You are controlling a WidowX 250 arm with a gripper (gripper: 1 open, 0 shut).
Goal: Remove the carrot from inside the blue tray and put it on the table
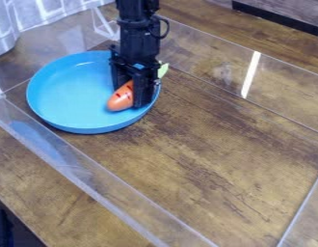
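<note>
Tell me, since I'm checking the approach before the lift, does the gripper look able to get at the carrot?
Probably yes: the gripper is already down around the carrot, and the low rim of the blue tray seems not to block it.

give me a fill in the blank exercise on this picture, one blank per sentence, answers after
1. The round blue tray rests on a tabletop made of ____.
2. The carrot has an ____ body.
3. The end effector reaches down to the vegetable called a ____.
4. At this moment the carrot is not yet out of the ____.

Missing words: wood; orange; carrot; tray
</note>
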